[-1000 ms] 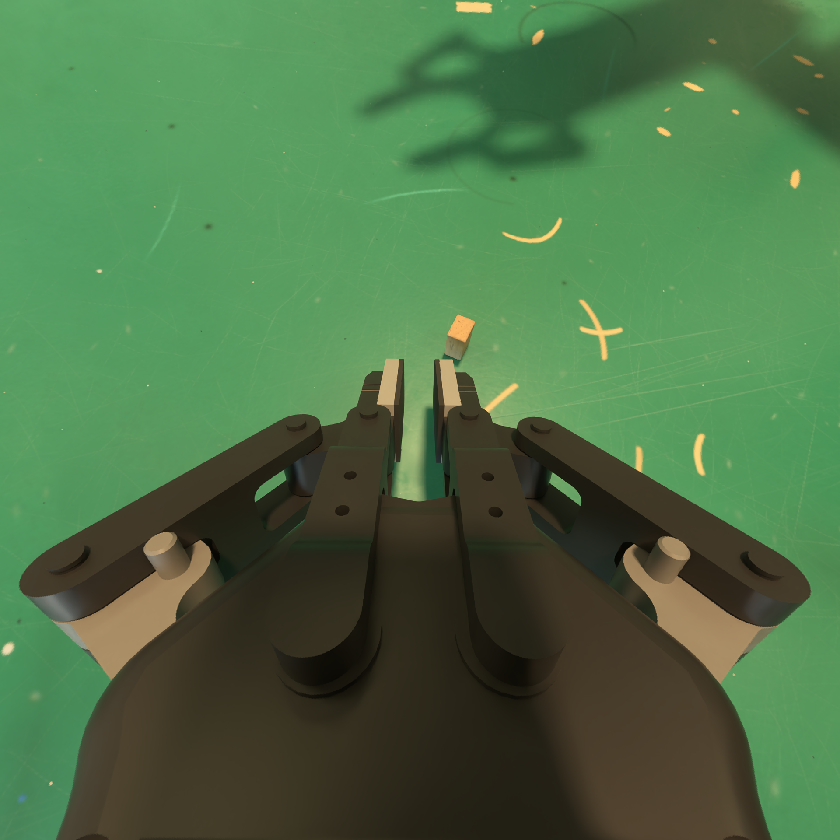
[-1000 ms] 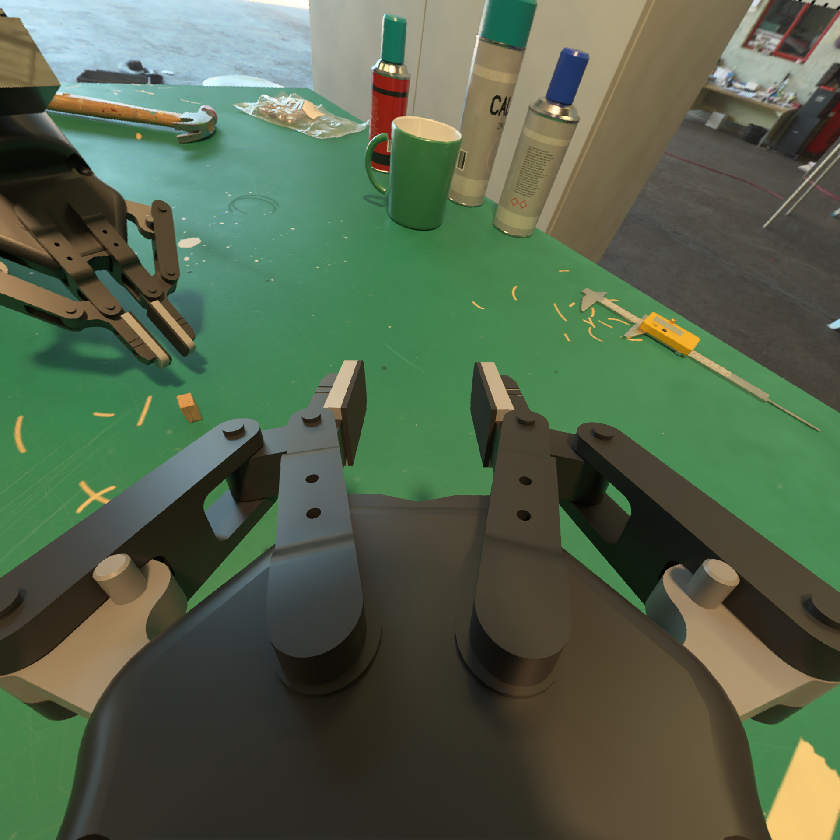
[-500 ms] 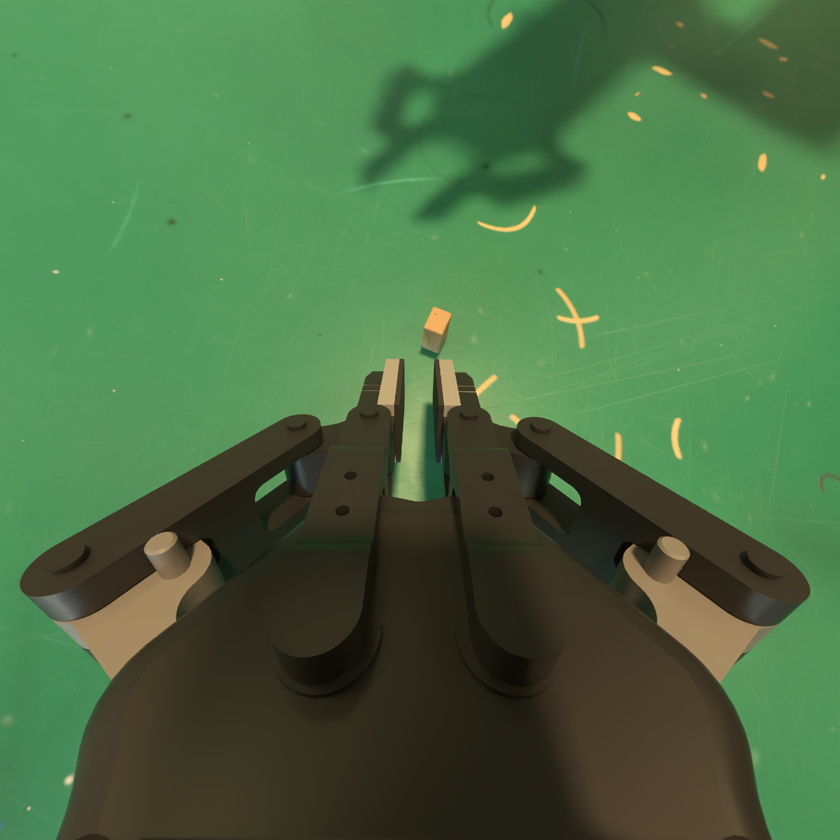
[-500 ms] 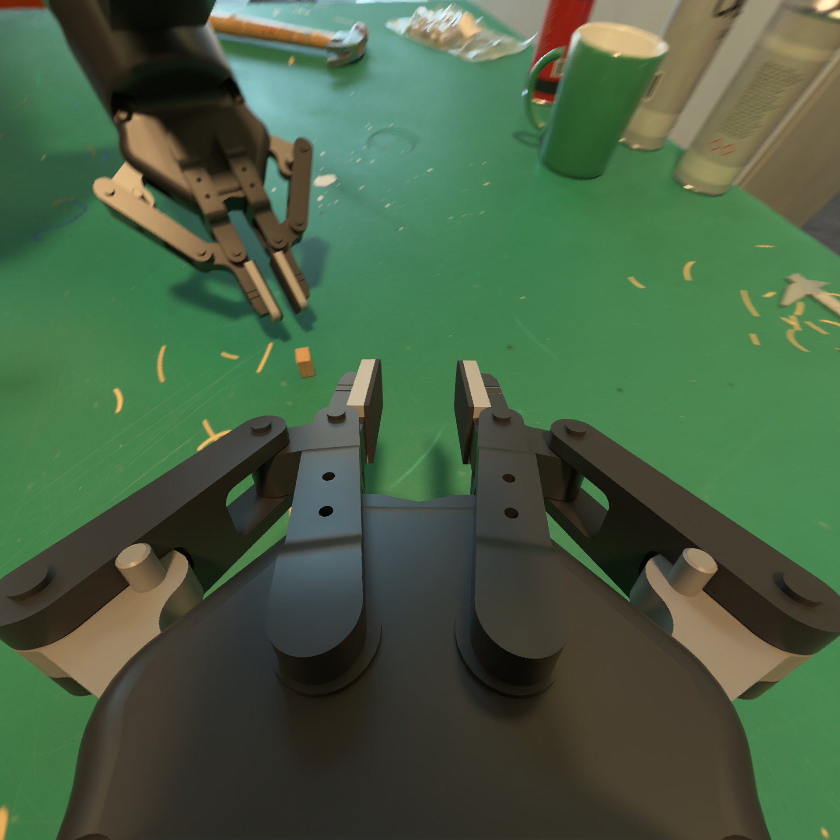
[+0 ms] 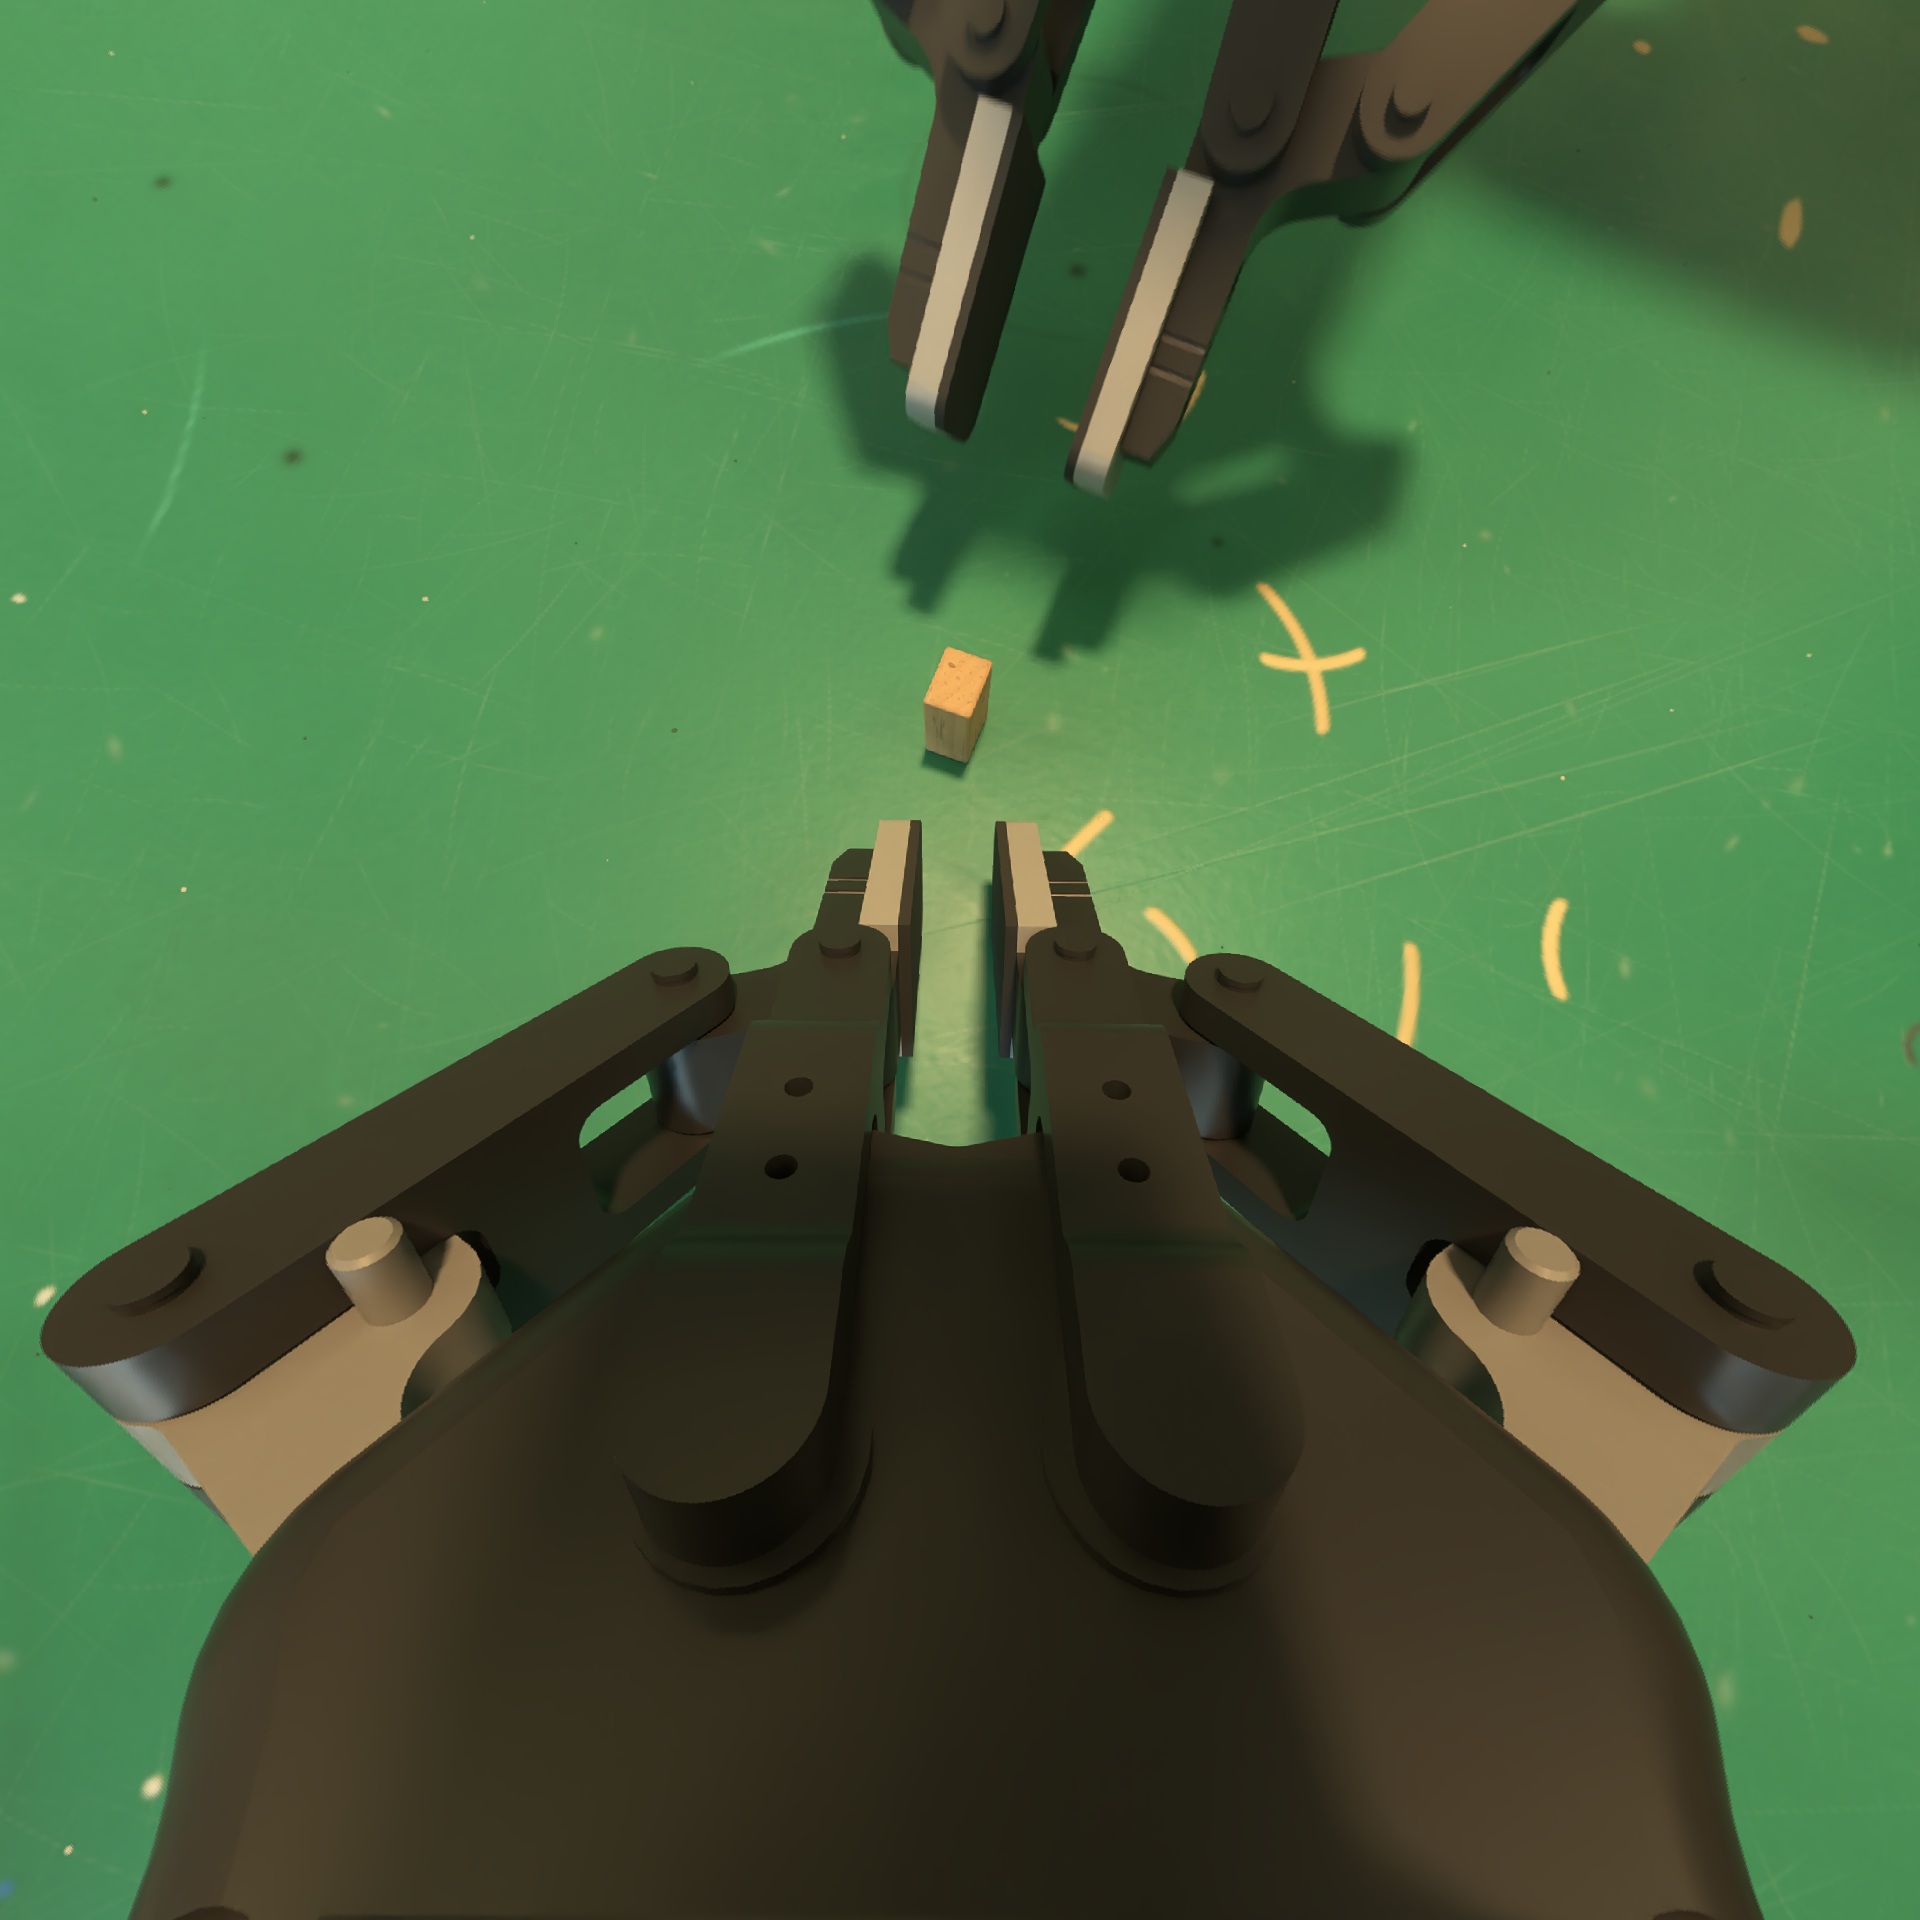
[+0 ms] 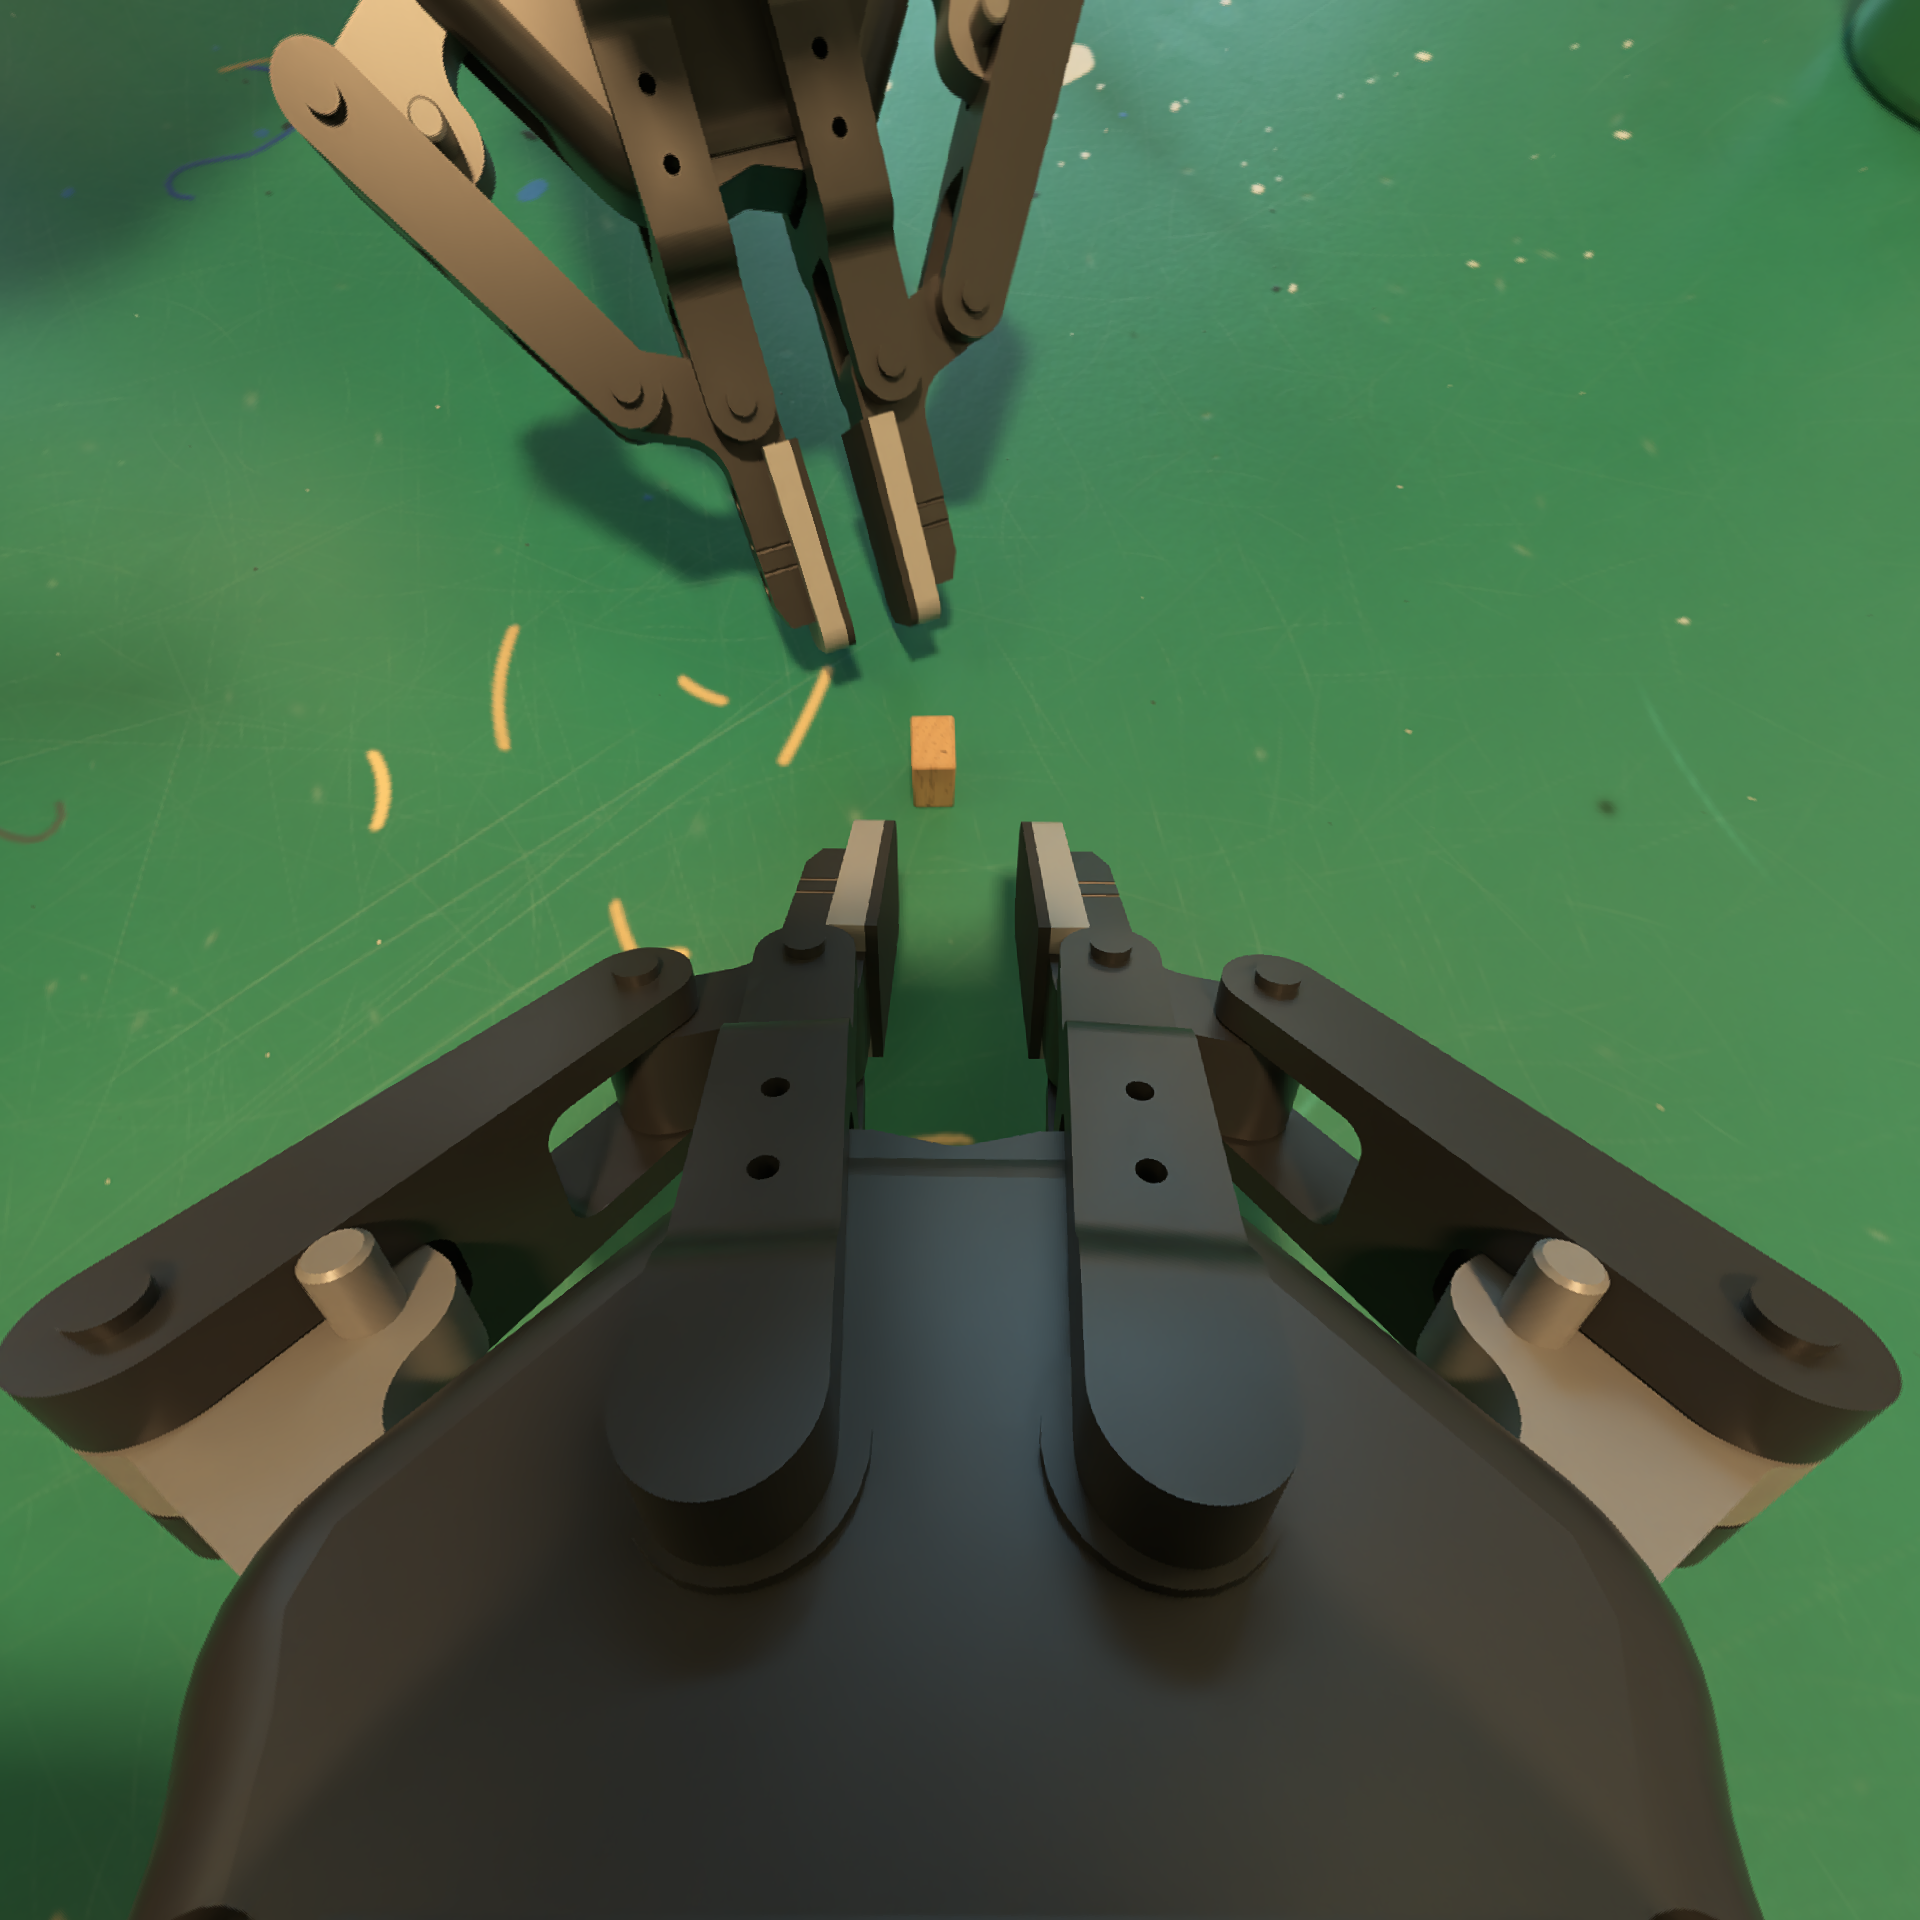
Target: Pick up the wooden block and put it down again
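A small wooden block [image 5: 957,707] stands upright on the green mat [image 5: 416,623], between the two grippers and touching neither. My left gripper [image 5: 957,831] hovers just short of it, empty, jaws open by only a narrow gap. My right gripper [image 6: 957,831] faces the block [image 6: 933,761] from the opposite side, empty, with a somewhat wider gap; the block lies just ahead of its tips, slightly left of centre. The right gripper also shows at the top of the left wrist view [image 5: 1016,442], and the left gripper at the top of the right wrist view [image 6: 876,618].
Curled wood shavings [image 5: 1309,660] lie scattered on the mat beside the block, also in the right wrist view [image 6: 502,686]. The base of a green mug [image 6: 1886,42] shows at the far top right corner. Pale specks dot the mat there.
My right gripper has swung down and in toward the block, its jaws narrowing, and now shows in the left wrist view. My left gripper shifted only slightly, with the same jaw gap.
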`<control>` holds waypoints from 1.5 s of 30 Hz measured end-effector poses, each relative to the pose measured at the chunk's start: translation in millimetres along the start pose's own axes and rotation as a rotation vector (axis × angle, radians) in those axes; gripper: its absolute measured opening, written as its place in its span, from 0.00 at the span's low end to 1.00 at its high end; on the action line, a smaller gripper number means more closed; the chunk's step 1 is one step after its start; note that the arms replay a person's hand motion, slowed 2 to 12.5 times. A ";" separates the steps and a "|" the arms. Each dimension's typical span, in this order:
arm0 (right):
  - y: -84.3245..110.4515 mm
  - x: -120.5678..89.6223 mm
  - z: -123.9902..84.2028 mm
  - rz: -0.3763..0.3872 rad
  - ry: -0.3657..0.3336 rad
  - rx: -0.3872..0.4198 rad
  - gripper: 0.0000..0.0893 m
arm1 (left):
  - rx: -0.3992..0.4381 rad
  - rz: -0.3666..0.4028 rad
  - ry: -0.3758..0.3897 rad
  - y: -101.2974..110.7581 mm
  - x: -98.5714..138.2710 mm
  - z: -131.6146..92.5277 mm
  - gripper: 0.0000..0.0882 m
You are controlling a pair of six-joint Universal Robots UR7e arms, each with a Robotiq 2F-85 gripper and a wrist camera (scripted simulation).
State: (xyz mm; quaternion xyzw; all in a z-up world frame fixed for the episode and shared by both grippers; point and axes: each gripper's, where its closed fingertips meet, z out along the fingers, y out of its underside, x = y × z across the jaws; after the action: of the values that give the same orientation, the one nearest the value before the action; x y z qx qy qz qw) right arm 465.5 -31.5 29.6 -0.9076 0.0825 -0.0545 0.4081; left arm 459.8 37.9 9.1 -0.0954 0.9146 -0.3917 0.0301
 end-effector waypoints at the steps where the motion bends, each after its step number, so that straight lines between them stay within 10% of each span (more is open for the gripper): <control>1: -0.6 -1.2 3.4 0.003 -0.007 -0.001 0.23 | -0.003 0.003 -0.002 0.2 0.0 0.2 0.14; 45: -11.2 -3.8 45.4 -0.034 -0.021 -0.038 0.14 | -0.010 0.048 -0.041 -1.2 0.8 2.9 0.12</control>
State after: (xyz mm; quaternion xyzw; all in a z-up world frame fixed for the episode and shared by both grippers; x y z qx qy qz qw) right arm 470.5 9.8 7.9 -0.9169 0.0636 -0.0505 0.3907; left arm 459.6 34.8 7.9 -0.0816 0.9179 -0.3841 0.0575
